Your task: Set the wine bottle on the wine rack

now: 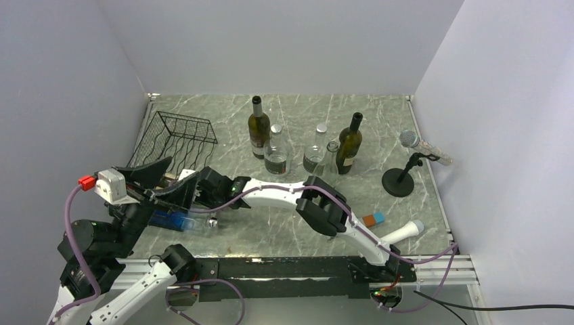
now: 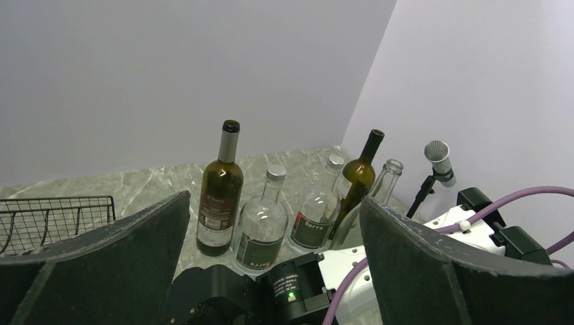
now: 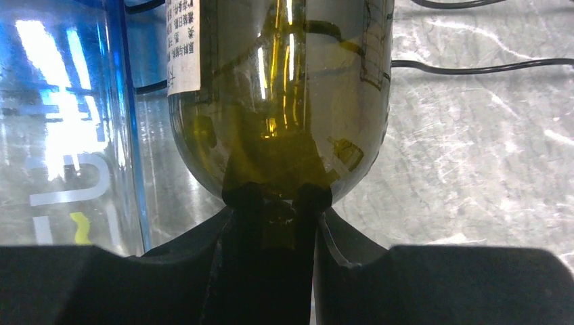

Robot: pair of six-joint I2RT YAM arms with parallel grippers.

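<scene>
Two end effectors: right end effector clenched on the neck of an olive-green glass wine bottle; left end effector spread wide, empty.

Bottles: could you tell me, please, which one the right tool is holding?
The olive-green bottle, neck clamped in the right tool beside the blue bottle; the others stand untouched at the back.

Both arms are white shells with chunky black joint housings: the right arm has a small green light near its wrist and a purple cable running along it to the black base rail. The left arm has a cable of its own, purple too, tipped with a red plug beside a white block. The left tool has broad, matte black wedge fingers.
</scene>
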